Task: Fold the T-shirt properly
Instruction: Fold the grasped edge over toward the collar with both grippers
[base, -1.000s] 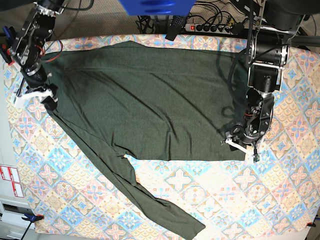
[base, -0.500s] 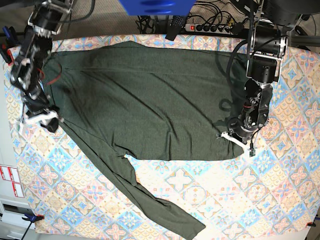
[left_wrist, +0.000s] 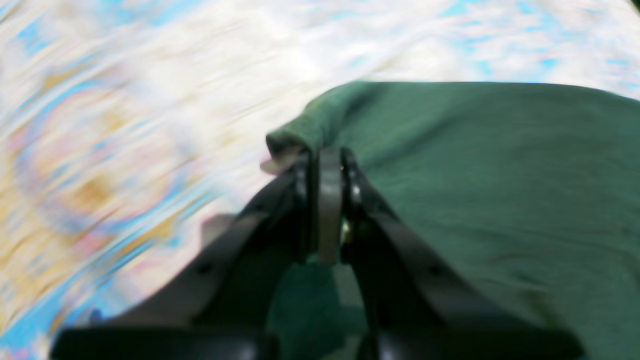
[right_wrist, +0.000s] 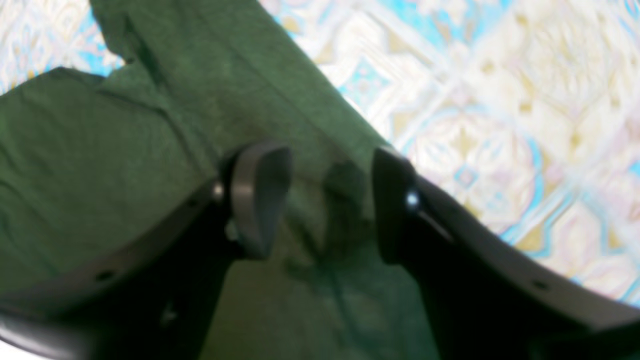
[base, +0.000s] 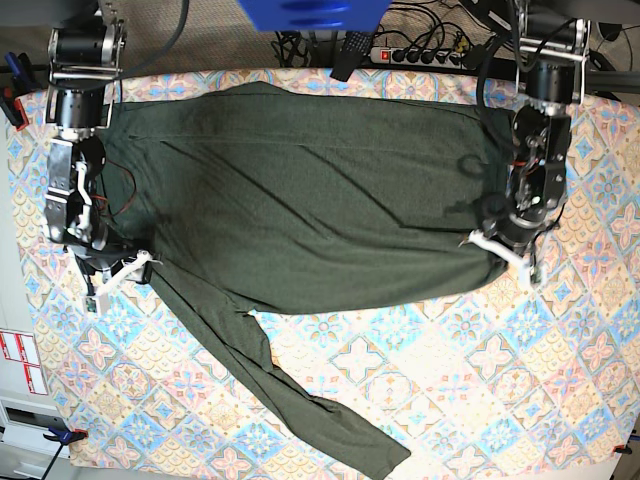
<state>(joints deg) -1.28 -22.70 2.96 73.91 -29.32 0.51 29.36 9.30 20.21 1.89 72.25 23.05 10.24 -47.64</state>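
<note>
Olive-green knit, soft and limp: that is how we judge the T-shirt (base: 300, 200), which lies spread flat across the desk (base: 560, 400) and its patterned cloth, with one long sleeve (base: 300, 390) trailing toward the near edge. Fabric like this is light, will sag and fold under its own weight, and will drag on the cloth rather than slide cleanly, so we would take it at hems and corners, pinching a thick edge rather than the single layer in the middle.

The left gripper (left_wrist: 325, 165) has its jaws shut on a bunched corner of the shirt's hem, as the left wrist view shows; the blurred background there keeps us from reading more. The right gripper (right_wrist: 325, 200) stands with its jaws apart over the fabric near where the sleeve meets the body, holding nothing that we can see.

One pinched corner alone will let the rest droop; we think a matching hold on the opposite side is needed before lifting.
</note>
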